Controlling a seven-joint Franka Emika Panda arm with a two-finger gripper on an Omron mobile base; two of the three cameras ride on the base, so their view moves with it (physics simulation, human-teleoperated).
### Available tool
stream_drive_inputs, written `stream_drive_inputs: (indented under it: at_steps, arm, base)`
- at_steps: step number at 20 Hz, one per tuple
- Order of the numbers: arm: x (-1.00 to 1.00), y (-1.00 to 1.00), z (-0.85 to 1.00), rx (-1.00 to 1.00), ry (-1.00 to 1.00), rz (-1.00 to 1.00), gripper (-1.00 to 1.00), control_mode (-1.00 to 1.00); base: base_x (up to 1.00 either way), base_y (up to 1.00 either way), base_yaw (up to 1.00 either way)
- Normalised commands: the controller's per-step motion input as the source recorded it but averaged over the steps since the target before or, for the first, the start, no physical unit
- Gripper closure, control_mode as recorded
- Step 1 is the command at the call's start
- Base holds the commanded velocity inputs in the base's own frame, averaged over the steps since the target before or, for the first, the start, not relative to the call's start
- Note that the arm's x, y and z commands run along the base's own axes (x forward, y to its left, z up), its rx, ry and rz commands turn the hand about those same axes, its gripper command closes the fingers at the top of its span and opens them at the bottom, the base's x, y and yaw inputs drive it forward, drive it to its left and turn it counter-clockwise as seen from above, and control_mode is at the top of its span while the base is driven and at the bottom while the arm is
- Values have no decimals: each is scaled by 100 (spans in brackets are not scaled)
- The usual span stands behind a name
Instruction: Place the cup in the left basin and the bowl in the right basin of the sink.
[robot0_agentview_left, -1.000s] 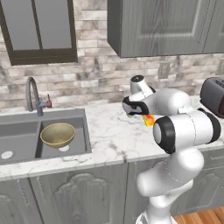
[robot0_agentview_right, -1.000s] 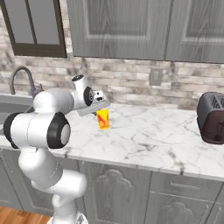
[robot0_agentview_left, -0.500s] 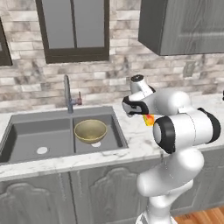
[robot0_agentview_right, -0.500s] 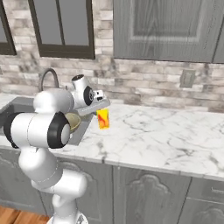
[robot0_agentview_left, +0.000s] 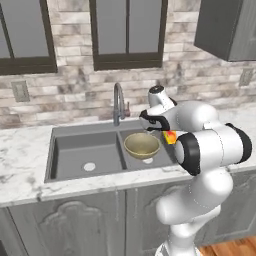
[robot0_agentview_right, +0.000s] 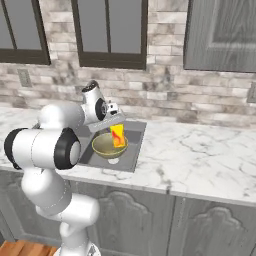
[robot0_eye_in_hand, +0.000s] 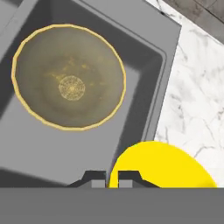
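Spanning the counter, the sink (robot0_agentview_left: 70, 145) with its faucet (robot0_agentview_left: 118, 102), bowl (robot0_agentview_left: 142, 145) sitting in the sink's right basin (robot0_agentview_right: 131, 150), left basin (robot0_agentview_left: 85, 152) beside it, gripper (robot0_agentview_right: 111, 122) above the sink's right edge, fingers nearly closed, pinching the cup (robot0_agentview_right: 118, 136).

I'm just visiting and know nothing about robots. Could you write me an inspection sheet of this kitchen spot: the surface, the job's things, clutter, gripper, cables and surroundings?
Surface: white marbled counter around a dark grey sink.
Job's things: bowl sits in the right basin; left basin holds nothing; cup is held above the sink's right side.
Clutter: nothing seen.
Gripper: gripper shut on the cup's rim.
Cables: nothing seen.
Surroundings: faucet, brick wall, windows, grey cabinets.
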Motion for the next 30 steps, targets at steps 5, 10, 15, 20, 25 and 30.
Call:
stream_drive_inputs:
  at_steps: [5,10,15,20,25,30]
  arm:
    - [0,0,0,0,0,0,100,100]
    - [0,0,0,0,0,0,100,100]
    - [0,0,0,0,0,0,100,100]
    - [0,0,0,0,0,0,100,100]
    - [0,0,0,0,0,0,100,100]
    - [0,0,0,0,0,0,100,100]
  base:
    - [0,77,0]
    - [0,75,0]
    - [0,63,0]
    - [0,47,0]
    - [0,25,0]
    - [1,2,0]
